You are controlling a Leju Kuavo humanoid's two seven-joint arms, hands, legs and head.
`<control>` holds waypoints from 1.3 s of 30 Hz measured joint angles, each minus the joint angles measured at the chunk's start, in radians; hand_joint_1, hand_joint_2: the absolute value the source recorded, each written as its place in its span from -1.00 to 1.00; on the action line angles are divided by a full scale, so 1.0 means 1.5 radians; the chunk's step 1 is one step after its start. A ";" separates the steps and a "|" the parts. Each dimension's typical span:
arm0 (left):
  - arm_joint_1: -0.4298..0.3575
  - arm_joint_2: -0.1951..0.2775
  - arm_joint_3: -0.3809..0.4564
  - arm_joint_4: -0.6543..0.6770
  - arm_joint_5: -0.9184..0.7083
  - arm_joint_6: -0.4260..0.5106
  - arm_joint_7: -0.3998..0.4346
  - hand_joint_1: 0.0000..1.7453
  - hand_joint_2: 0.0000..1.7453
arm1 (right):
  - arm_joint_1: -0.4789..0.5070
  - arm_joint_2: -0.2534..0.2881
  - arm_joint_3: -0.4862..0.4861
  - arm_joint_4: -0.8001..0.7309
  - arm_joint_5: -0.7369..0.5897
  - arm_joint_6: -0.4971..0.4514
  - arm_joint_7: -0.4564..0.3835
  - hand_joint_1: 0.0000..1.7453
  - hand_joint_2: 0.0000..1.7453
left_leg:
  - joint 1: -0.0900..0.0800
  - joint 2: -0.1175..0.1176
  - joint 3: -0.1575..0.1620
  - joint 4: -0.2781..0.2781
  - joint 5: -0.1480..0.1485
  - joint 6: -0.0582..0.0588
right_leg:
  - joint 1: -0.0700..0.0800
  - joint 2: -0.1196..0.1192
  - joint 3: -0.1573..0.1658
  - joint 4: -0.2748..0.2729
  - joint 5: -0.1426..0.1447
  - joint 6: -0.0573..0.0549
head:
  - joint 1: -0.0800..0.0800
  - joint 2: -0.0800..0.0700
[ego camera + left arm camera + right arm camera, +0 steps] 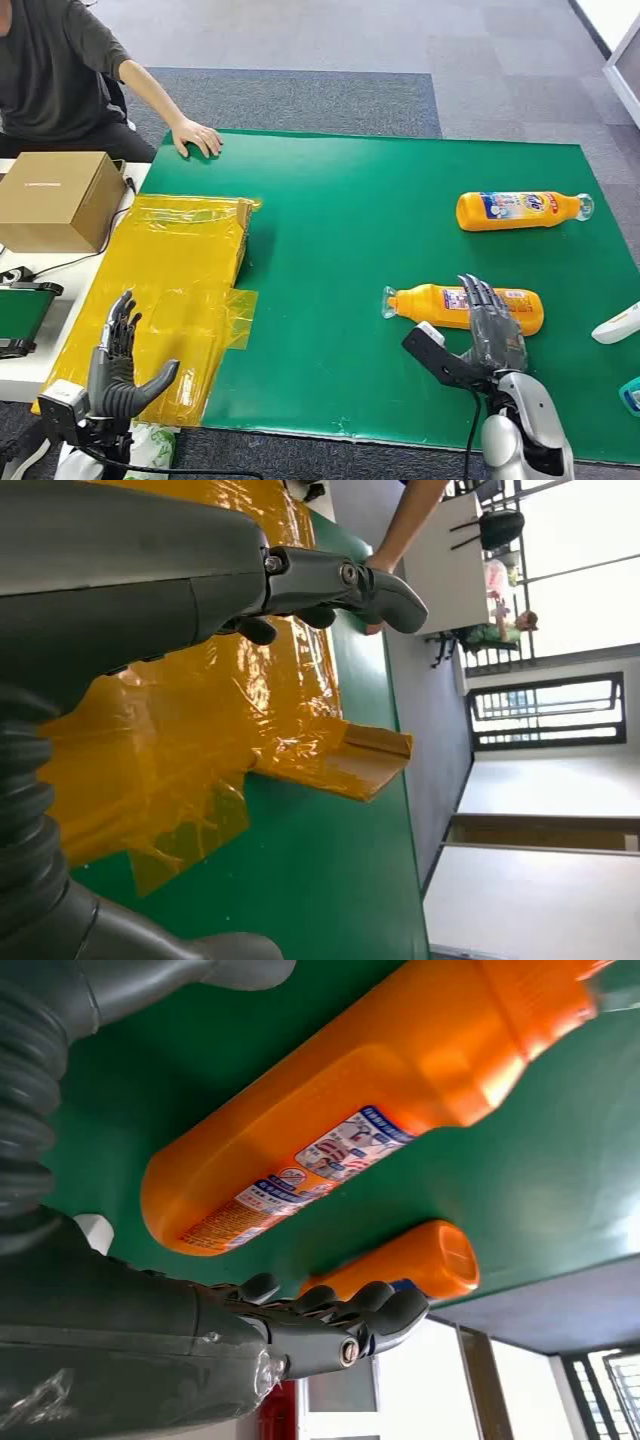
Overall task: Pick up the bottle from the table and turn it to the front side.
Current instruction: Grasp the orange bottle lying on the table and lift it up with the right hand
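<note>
Two silver arms come in at the near edge of the green tabletop (340, 300). The left hand (121, 365) hangs over the near left corner, above a sheet of yellow plastic film (173, 290), with its fingers (121, 320) spread apart and the thumb stuck out to the side, holding nothing. The right hand (490, 335) is raised near the right front of the tabletop, palm toward the closer bottle (460, 307), fingers straight and apart, thumb out to the left; in the right wrist view the bottle (362, 1110) lies between thumb and fingers with green showing around it, so the hand is not gripping it.

That orange bottle lies on its side, clear cap pointing left, label turned up. A white object (615, 325) and a small teal one (631, 395) sit at the right edge, cut off by the frame.

Farther back on the right lies a second orange bottle (521, 210), also on its side, cap pointing right, well apart from the first. Off the left of the green mat stand a cardboard box (56, 200) and a black cable (90, 255) on a white surface. At the far left corner a person's hand (195, 135) rests flat on the tabletop edge.
</note>
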 joint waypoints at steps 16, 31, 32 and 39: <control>-0.023 0.040 -0.045 0.043 0.030 0.026 0.000 -1.00 1.00 | -0.172 -0.118 -0.007 0.261 0.095 0.057 0.054 -0.94 1.00 | 0.000 0.000 0.000 0.000 0.001 0.000 | 0.000 0.000 0.000 0.000 0.001 0.001 | 0.000 0.000; -0.025 0.061 -0.051 0.058 0.049 0.036 0.000 -1.00 1.00 | -0.165 -0.150 0.007 0.277 -0.015 0.082 -0.058 1.00 1.00 | 0.000 0.000 0.000 0.000 0.001 0.000 | 0.000 0.000 0.001 0.000 0.001 0.001 | 0.000 0.000; -0.024 0.062 -0.051 0.058 0.049 0.036 0.000 -1.00 1.00 | -0.153 -0.150 0.010 0.262 -0.030 0.080 -0.066 1.00 1.00 | 0.000 0.000 0.000 0.000 0.001 0.000 | 0.000 0.000 0.000 0.000 0.001 0.001 | 0.000 0.000; -0.019 0.062 -0.059 0.058 0.033 0.030 0.000 -1.00 1.00 | -0.073 -0.106 0.057 0.135 -0.125 0.041 -0.095 1.00 1.00 | 0.000 0.000 -0.001 0.000 0.001 0.000 | 0.000 0.000 0.000 0.000 0.001 0.000 | 0.000 0.000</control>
